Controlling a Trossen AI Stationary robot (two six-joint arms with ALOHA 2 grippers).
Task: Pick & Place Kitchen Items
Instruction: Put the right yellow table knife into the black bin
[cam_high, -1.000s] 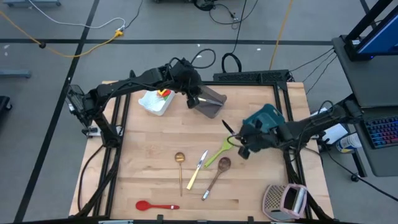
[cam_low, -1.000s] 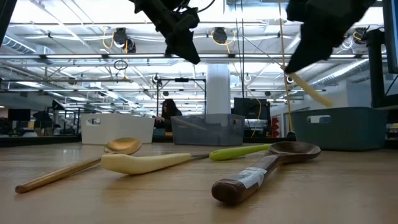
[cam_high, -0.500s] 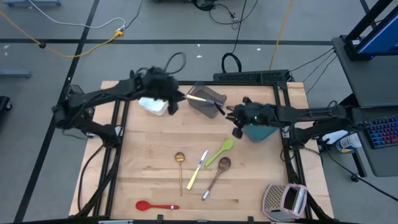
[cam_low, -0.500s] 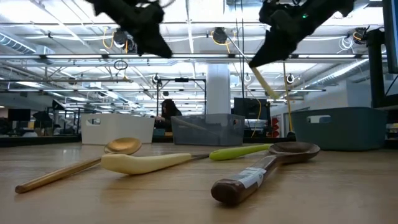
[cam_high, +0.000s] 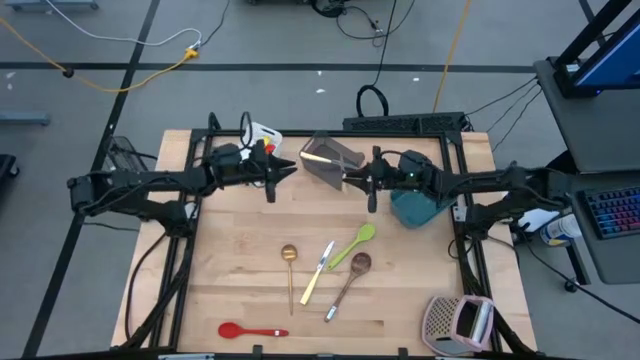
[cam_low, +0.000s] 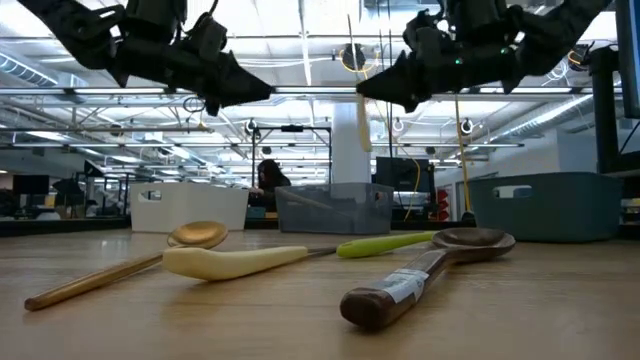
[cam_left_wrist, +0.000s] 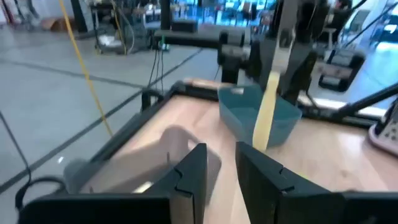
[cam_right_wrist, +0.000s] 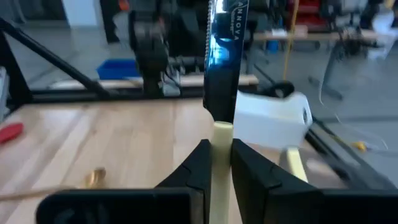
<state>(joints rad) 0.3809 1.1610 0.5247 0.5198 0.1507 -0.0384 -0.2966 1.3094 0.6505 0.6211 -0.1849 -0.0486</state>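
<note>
My right gripper (cam_high: 368, 180) is shut on a cream-handled knife (cam_right_wrist: 224, 56) high above the table, beside the grey tub (cam_high: 335, 165). Another cream-handled knife (cam_high: 320, 157) lies in that tub. My left gripper (cam_high: 283, 168) hovers level on the tub's other side, facing the right one. It is open, with nothing between its fingers (cam_left_wrist: 193, 168). On the table lie a gold ladle (cam_high: 289, 268), a cream-handled knife (cam_high: 317, 272), a lime spoon (cam_high: 355, 243), a brown spoon (cam_high: 348, 283) and a red spoon (cam_high: 250, 330). My right gripper pinches the knife's cream handle (cam_right_wrist: 222, 140) between its two fingers, just below where the dark serrated blade begins. The fingers lie level, coming from the table's right, across the knife. The knife stands upright, blade up. Its handle (cam_low: 363, 125) hangs below the fingers, clear of the table.
A white tub (cam_high: 262, 135) stands at the far left behind my left arm. A teal tub (cam_high: 420, 207) sits under my right arm. A perforated grater with a pink side (cam_high: 458, 320) lies at the near right corner. Black frame rails run along the table's left and right edges.
My right gripper has carried the knife from near the teal tub toward the far edge and the grey tub. It tipped from pointing down to level, and the knife went from slanting to upright. My left gripper has drawn back from over the grey tub toward the table's left, sunk and tipped level.
</note>
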